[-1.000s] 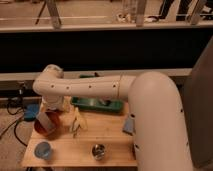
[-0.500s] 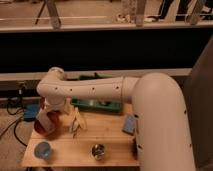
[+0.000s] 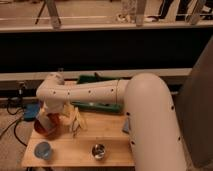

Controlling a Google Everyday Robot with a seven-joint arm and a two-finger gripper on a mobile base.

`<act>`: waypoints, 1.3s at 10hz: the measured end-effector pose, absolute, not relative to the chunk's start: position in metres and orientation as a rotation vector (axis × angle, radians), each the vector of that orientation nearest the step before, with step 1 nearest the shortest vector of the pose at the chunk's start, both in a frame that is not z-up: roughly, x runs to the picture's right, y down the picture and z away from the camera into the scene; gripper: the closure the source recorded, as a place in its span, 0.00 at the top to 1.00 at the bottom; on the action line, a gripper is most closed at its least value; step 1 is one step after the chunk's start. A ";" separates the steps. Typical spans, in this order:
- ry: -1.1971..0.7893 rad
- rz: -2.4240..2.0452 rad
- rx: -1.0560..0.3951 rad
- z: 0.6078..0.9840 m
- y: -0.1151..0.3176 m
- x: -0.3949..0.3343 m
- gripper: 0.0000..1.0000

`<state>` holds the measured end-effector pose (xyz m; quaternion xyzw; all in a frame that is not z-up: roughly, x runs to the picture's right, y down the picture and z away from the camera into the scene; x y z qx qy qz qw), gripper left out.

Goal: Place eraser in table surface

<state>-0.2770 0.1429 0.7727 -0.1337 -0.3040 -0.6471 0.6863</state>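
On the worktop (image 3: 70,146), a light wooden top, as seen past my own white arm, which crosses from the right. Item: yellow-handled tool like pliers, lying on the left-middle of the boards, just right of the red bowl (image 3: 46,130); whether it is spread or pressed together I cannot tell. Item: eraser (image 3: 53,120), a pale block showing at the red bowl, under my wrist and just left of the yellow-handled tool; whether it rests in the bowl, leans on it or hangs above it I cannot tell. Item: blue cup (image 3: 43,150), upright, near the front left corner, in front of the bowl. Item: small metal cup (image 3: 98,150), upright, near the front edge, well right of the blue cup. Item: green tray (image 3: 98,105), at the back of the worktop, largely hidden behind my arm. Item: blue-grey pad (image 3: 126,126), at the right, only a sliver visible beside my arm.
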 end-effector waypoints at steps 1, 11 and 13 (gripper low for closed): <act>-0.680 -1.441 -0.297 0.772 0.143 -0.276 0.80; -0.762 -1.824 -0.151 0.756 0.136 -0.353 0.80; -0.768 -1.846 -0.155 0.759 0.138 -0.357 0.80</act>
